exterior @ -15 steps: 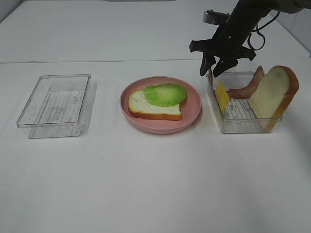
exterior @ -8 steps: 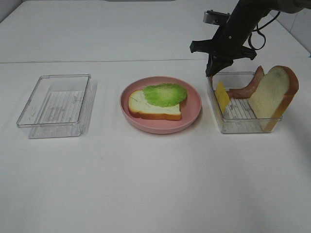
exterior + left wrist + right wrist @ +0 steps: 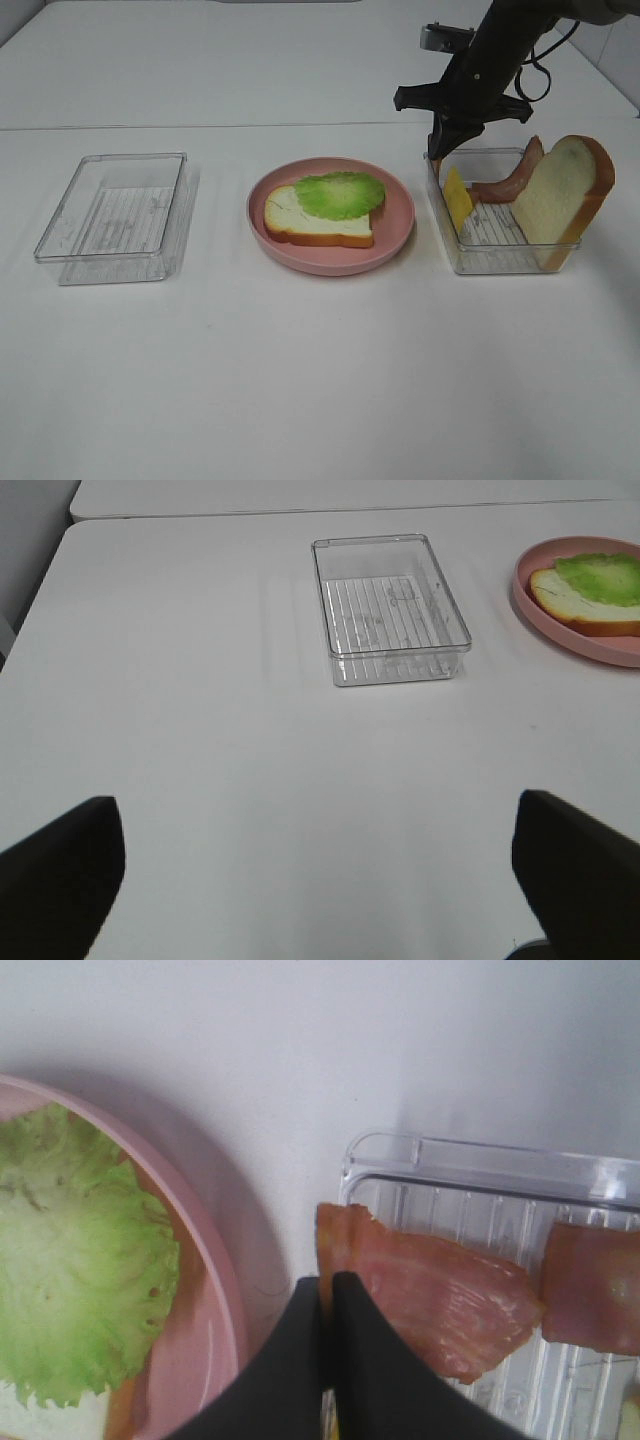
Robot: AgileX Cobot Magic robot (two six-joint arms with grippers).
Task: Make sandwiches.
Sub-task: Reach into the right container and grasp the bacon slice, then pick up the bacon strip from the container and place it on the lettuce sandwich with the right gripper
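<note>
Starting on the left: my left gripper [image 3: 312, 812] hangs over the white table [image 3: 300, 380] with its jaws spread about as wide as they go and nothing between them. My own camera only catches two dark blurry fingers [image 3: 60, 880], cut off at the corners, and the high camera doesn't show that gripper at all.

Ahead of it is a clear plastic rectangular tray [image 3: 115, 215] with a ribbed floor.

In the middle, on the round pink plate [image 3: 400, 235], a white bread slice with orange-brown crust [image 3: 300, 222] lies flat. A ruffled green lettuce leaf [image 3: 340, 194] on top hides about half of it.

On the right is a second clear tray [image 3: 500, 260]. A yellow cheese slice [image 3: 457, 198] stands on edge against its near-plate wall, and another bread slice [image 3: 560, 195] leans upright at the far end, partly hiding a curved bacon piece [image 3: 512, 178].

My right gripper [image 3: 440, 150] is down at that tray's corner nearest the plate. Its jaws are pressed together, pinching the edge of a reddish-brown bacon strip [image 3: 430, 1300]. My fingers [image 3: 290, 1380] cover the strip's lower part, so I can't tell how deep the bite goes.
</note>
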